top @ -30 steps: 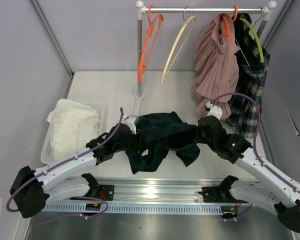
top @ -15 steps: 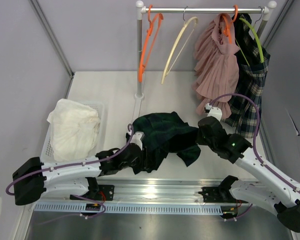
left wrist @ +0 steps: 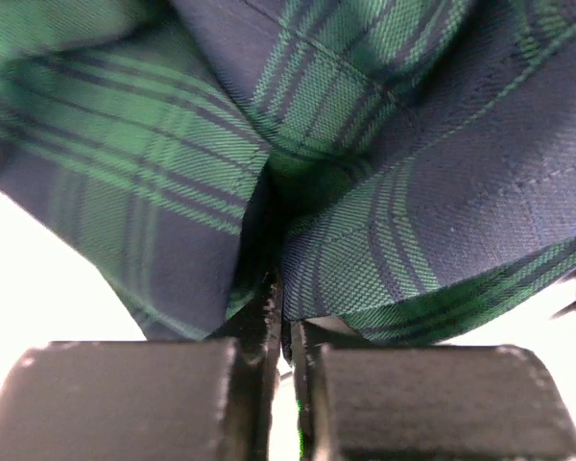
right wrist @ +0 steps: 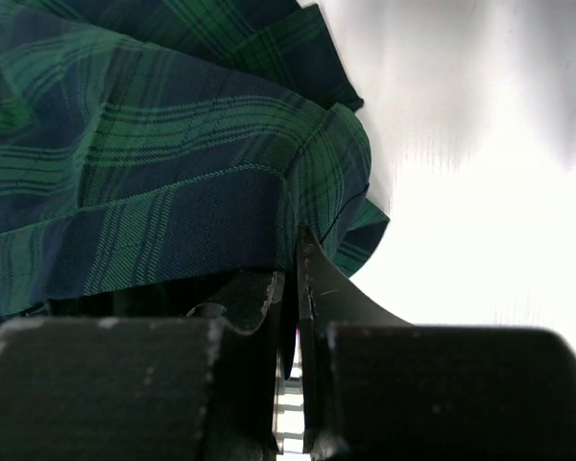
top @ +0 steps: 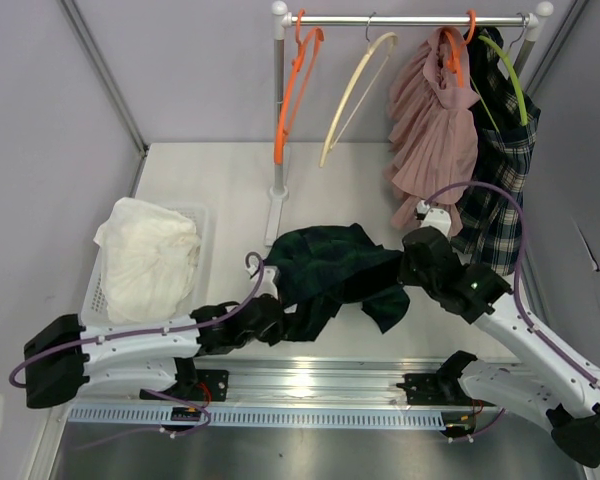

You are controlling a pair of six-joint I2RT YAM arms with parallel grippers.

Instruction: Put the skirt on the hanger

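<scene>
The step in hand is gathering the tartan skirt (top: 330, 265) off the table (top: 220, 180) so it can be carried to a hanger; it is not hung yet. The tartan skirt lies bunched in the middle of the top view, draped between the two arms, with one loose flap trailing toward the lower centre of the frame.

The left tool (left wrist: 282, 303) has its fingers drawn together on a fold of the green and navy cloth, which rises straight out of the narrow slit between them. The right tool (right wrist: 293, 259) is likewise clamped on the cloth, near a stitched edge at the garment's right side. So both hold the tartan skirt, one at each end.

Two bare hangers wait on the rail (top: 410, 19) at the top of the frame: the orange hanger (top: 298, 90) and the cream hanger (top: 355, 95), both well apart from the cloth.

As I judge it, the next move calls for lifting both ends together, spreading the cloth so the waistband opens, and then bringing it up to one of the bare hangers. Whether either grip is on the waistband itself cannot be told from these views, and a regrasp may be needed
</scene>
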